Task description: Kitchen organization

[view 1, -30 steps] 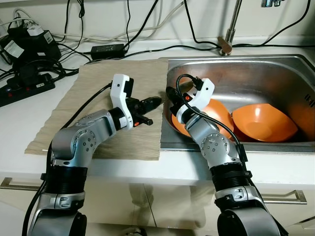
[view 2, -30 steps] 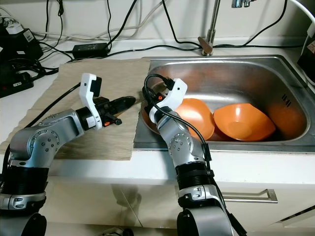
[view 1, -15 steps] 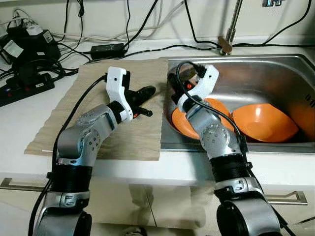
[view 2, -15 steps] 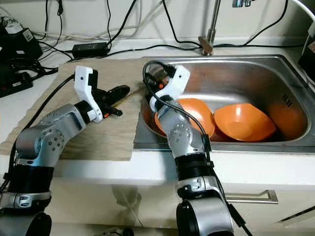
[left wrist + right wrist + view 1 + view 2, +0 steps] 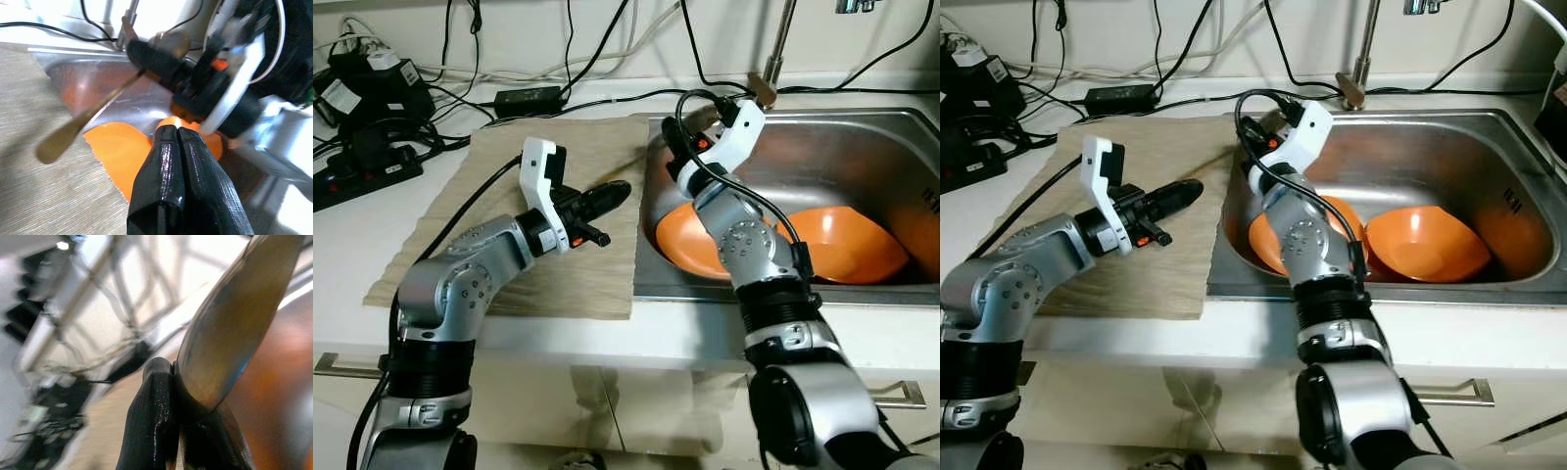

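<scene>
Nearest to me, my left gripper (image 5: 612,195) hovers over the beige mat (image 5: 509,255) on the counter, its two black fingers pressed together on nothing, pointing toward the sink (image 5: 862,132). I judge it waits there, out of the way, beside the spot where a washed item could be laid down.

Just beyond it, at the sink's far left corner, my right gripper (image 5: 173,382) is clamped on a metal spoon (image 5: 78,127). I hold it raised above the basin, probably to carry it across the rim to the mat.

Below that arm, one orange bowl (image 5: 690,240) lies in the sink, and a second orange bowl (image 5: 862,245) rests just beside it, farther right. Both look yet to be sorted.

Farther back, a faucet (image 5: 773,59) rises behind the basin, and black cables and a power strip (image 5: 362,171) crowd the rear of the counter.

From my head cameras the spoon is hard to make out. My left wrist camera shows its handle slanting out over the mat's edge, while my right wrist camera shows the shiny bowl of the spoon pinched between my fingertips.
</scene>
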